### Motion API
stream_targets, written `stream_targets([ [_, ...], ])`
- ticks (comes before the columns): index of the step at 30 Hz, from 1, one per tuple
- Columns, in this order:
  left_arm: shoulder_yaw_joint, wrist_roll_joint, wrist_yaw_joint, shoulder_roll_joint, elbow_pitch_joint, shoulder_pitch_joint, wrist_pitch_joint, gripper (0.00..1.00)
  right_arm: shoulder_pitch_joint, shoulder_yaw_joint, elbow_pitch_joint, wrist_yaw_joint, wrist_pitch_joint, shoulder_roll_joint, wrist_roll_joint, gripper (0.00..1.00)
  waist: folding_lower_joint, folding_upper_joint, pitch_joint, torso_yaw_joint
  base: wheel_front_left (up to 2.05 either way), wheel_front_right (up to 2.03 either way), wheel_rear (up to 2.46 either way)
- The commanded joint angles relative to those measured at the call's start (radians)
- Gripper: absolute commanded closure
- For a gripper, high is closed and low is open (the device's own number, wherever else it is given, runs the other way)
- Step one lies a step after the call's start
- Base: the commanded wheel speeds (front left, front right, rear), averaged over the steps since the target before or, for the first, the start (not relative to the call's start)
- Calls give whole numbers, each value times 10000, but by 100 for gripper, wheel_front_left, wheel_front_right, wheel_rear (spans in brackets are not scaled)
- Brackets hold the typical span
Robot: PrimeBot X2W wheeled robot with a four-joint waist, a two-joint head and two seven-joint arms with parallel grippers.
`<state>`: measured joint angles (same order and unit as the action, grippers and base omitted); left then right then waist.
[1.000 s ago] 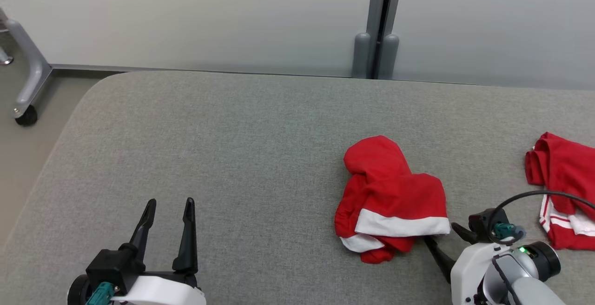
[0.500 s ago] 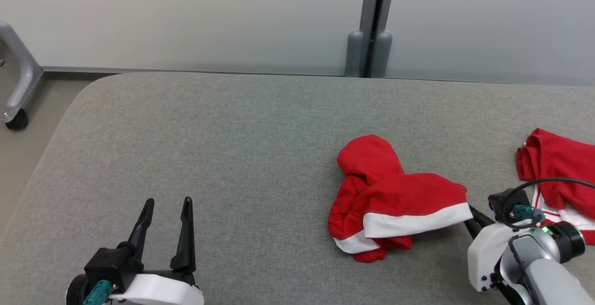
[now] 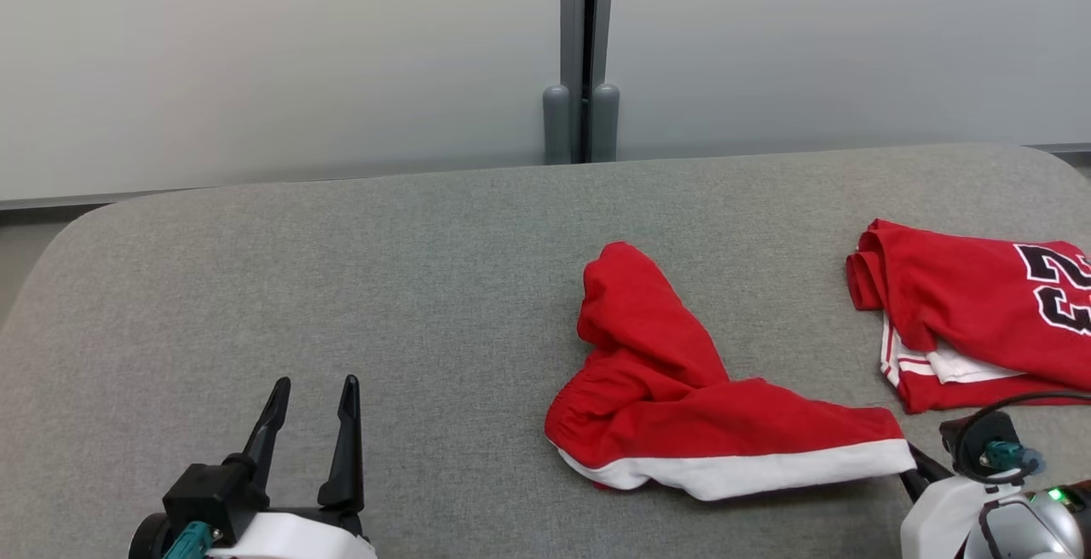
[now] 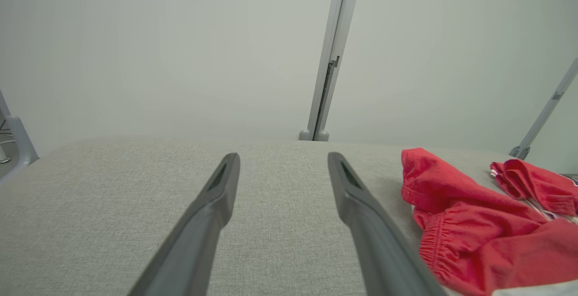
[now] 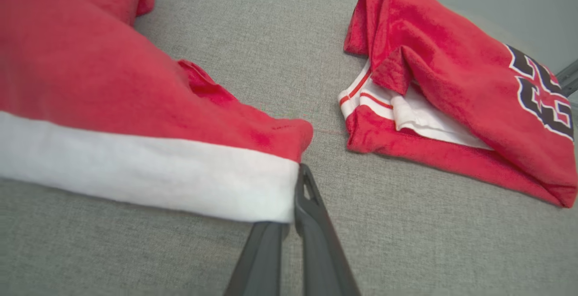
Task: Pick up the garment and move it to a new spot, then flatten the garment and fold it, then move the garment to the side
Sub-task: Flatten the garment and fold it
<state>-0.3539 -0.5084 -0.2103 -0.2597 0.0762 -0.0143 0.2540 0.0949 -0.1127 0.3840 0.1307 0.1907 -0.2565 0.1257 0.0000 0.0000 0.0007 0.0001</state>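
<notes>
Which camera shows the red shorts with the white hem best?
Head view: the whole red shorts lie in frame. Right wrist view shows their hem corner in the right gripper; left wrist view, the waistband end.

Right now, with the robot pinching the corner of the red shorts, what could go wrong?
1. The right gripper is shut on just the corner of the white hem of the red shorts, so the cloth might slip out.
2. The red jersey lies close by; the arm might snag it.
3. The left gripper is open and apart from the shorts, so they may end up bunched.
</notes>
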Motion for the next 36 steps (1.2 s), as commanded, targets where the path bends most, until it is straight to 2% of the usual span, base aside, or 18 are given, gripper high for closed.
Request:
stream_targets([
  [1, 17, -48, 64, -42, 25, -6, -22, 0, -111, 12, -84, 5, 22, 75, 74, 100, 0, 0, 11, -64, 0, 0, 0],
  [2, 16, -49, 69, -47, 33, 22, -22, 0, -182, 4, -91, 5, 54, 112, 77, 70, 0, 0, 22, -80, 0, 0, 0],
  [3, 14, -53, 74, -58, 39, 48, -17, 0, -223, -30, -94, 5, 88, 164, 100, 2, 0, 0, 36, -95, 0, 0, 0],
  [5, 28, -58, 68, -86, 49, 90, -4, 0, -275, -168, -167, 5, 178, 236, 168, 0, 0, 0, 58, -144, 0, 0, 0],
  [11, 158, -122, -5, -214, 32, 59, 8, 0, -447, 56, -876, 4, 363, -96, 271, 0, 0, 0, -16, -188, 0, 0, 0],
  [16, 296, -148, -70, -329, -57, -24, 25, 0, -704, 665, -2301, 4, 448, -196, 368, 0, 0, 0, -93, -195, 0, 0, 0],
  [23, 345, -171, -130, -460, -226, -87, -46, 0, -1007, 1629, -4300, 5, 603, 145, 511, 0, 0, 0, -151, -140, 0, 0, 0],
  [25, 338, -170, -146, -472, -248, -92, -58, 0, -1006, 1725, -4507, 5, 472, 208, 515, 0, 0, 0, -148, -131, 0, 0, 0],
  [30, 272, -130, -180, -449, -334, -84, -50, 0, -837, 1968, -4966, 5, -896, 878, 789, 0, 0, 0, -112, -56, 0, 0, 0],
  [36, 153, -144, -85, -332, -295, -63, -11, 0, -873, 2018, -4153, 4, -2577, 1477, 1236, 0, 0, 0, -107, 20, 0, 0, 0],
])
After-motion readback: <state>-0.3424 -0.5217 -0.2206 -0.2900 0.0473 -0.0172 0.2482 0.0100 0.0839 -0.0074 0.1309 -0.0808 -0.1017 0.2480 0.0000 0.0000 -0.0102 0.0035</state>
